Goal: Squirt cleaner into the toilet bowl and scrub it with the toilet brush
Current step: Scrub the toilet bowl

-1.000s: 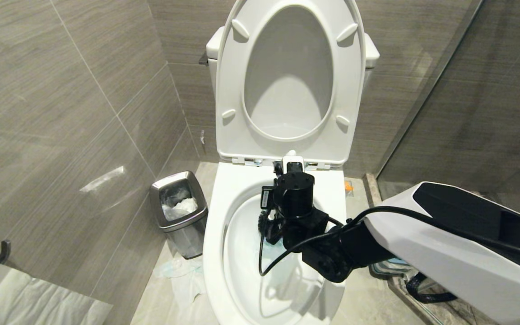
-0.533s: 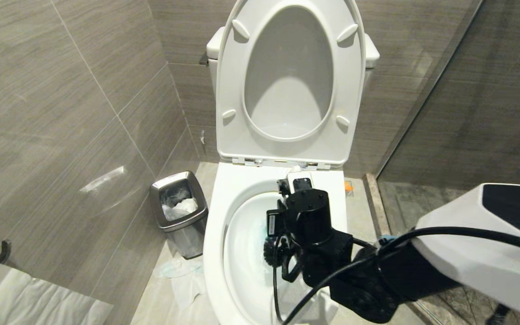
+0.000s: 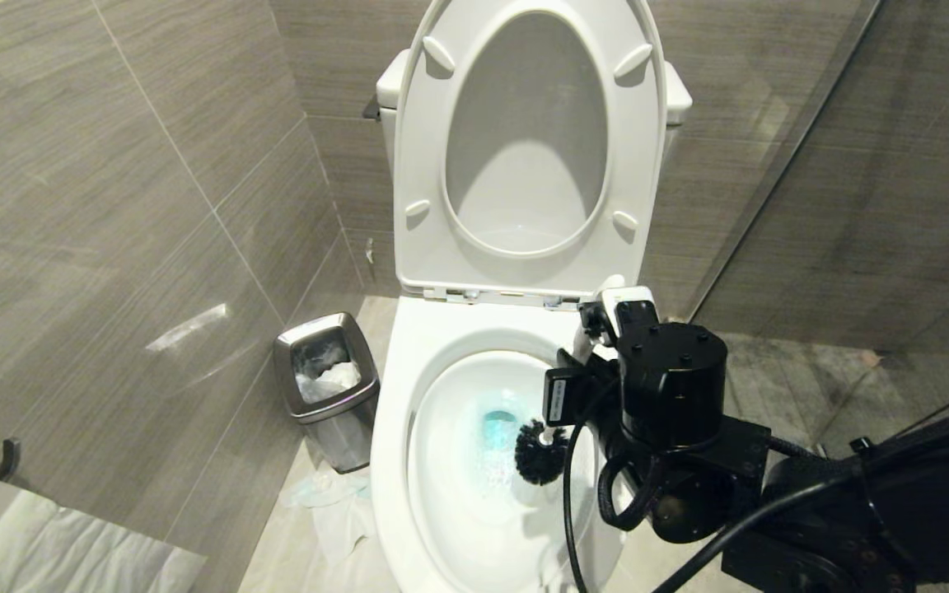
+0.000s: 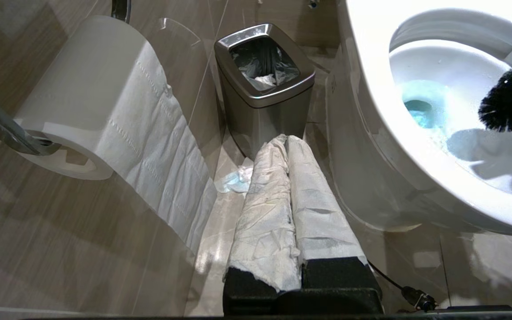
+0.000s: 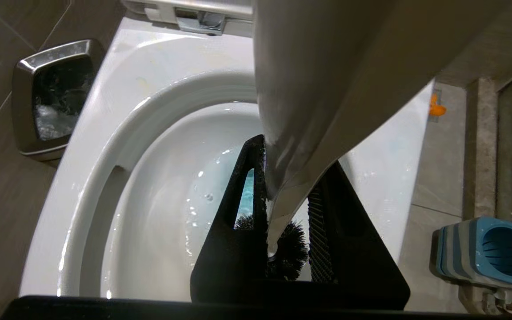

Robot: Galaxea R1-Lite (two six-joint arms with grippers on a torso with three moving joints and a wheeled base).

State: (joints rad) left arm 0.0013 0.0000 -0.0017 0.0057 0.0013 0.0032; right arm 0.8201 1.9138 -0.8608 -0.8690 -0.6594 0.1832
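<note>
The white toilet bowl (image 3: 396, 395) stands open, its seat and lid (image 3: 528, 156) raised. Teal-blue cleaner (image 3: 497, 428) pools at the bottom of the basin. My right gripper (image 3: 606, 325) hangs over the bowl's right rim, shut on the toilet brush's white handle (image 5: 318, 89). The black bristle head (image 3: 539, 451) rests on the basin's right inner wall, beside the blue pool. The head (image 5: 289, 253) shows between the black fingers (image 5: 234, 213). My left gripper (image 4: 286, 141), its fingers wrapped in white paper, is parked low by the bowl's left side, shut and empty.
A steel waste bin (image 3: 326, 375) stands on the floor left of the toilet, with crumpled tissue (image 3: 326, 494) in front of it. A toilet paper roll (image 4: 91, 102) hangs on the left wall. The blue-and-grey brush holder (image 5: 487, 253) sits on the floor to the right, by a glass partition.
My right arm has swung to the right over the bowl, dragging the brush head from the basin's middle to its right wall. The blue cleaner is now uncovered.
</note>
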